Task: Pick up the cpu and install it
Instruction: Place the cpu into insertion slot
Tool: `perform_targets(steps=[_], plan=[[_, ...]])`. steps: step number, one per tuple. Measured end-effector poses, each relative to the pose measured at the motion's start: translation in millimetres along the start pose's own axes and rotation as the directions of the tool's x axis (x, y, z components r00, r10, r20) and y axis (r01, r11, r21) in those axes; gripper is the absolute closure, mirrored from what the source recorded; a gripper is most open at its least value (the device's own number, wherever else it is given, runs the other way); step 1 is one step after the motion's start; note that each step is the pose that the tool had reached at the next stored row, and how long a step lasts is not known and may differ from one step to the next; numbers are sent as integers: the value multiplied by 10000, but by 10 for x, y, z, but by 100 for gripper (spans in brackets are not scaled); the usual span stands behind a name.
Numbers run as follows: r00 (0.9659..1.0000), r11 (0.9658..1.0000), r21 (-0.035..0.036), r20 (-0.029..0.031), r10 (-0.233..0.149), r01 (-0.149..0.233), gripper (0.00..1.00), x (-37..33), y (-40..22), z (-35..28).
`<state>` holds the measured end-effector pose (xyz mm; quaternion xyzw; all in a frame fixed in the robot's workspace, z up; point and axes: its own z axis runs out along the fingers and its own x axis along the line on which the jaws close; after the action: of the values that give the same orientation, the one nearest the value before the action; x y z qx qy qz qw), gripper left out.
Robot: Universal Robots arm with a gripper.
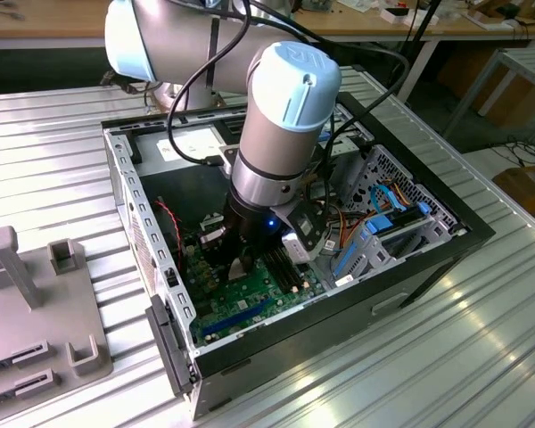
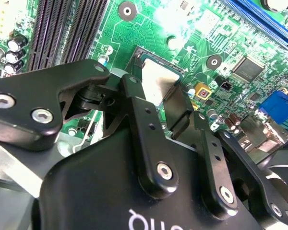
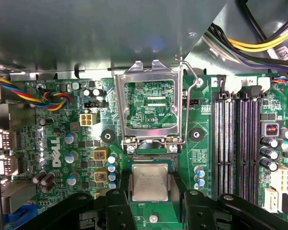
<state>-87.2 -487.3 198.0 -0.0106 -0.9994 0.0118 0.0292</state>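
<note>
In the exterior view the arm [image 1: 285, 98] reaches down into an open case [image 1: 129, 196] that lies on a ribbed metal surface [image 1: 428, 357]. Its gripper [image 1: 242, 259] is low over the green motherboard [image 1: 250, 299], and a grey fixture [image 1: 36, 303] sits on the surface well apart, at the exterior view's left. In the second wrist view the cpu [image 2: 156, 81] shows as a small flat square with a pale silver-grey metal top that catches the light. It lies between the two black fingers [image 2: 134, 103] of the gripper [image 2: 157, 91], which press in on its opposite edges. Under it is the dark frame of the socket [image 2: 149, 51], and the memory slots [image 2: 62, 28] run beside it on the board. In the first wrist view the cpu [image 3: 150, 182] lies level and square in the socket [image 3: 151, 155], its dull silver lid bearing faint print. The fingers [image 3: 126, 187] touch two of its sides and clasp it. Whether it is fully seated or held just above the contacts cannot be told. The silver load plate [image 3: 149, 72] stands swung open just beyond the socket, with the memory slots [image 3: 235, 143] off to one side.
</note>
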Motion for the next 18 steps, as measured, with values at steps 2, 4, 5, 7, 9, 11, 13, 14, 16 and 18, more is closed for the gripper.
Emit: perform_targets(steps=[2, 4, 5, 7, 9, 11, 13, 14, 16, 18], plan=[[10000, 10000, 75, -1, 4, -4, 56, -6, -1, -2], [10000, 9999, 111, -2, 4, -4, 56, -8, -1, -3], [10000, 9999, 108, -2, 4, -4, 56, -8, -1, -5], [10000, 10000, 81, -2, 4, -4, 56, -6, -1, -13], [10000, 10000, 33, -2, 1, -1, 56, -6, -1, -16], [10000, 10000, 16, -3, 0, 0, 56, -7, 0, -16], [10000, 10000, 15, -2, 0, 0, 56, -7, 0, -16], [10000, 10000, 14, -3, -1, 1, 56, -7, 0, -17], [10000, 10000, 9, 0, -1, 1, 56, -6, 0, -28], [10000, 10000, 14, -3, 0, 0, 56, -5, -1, -53]])
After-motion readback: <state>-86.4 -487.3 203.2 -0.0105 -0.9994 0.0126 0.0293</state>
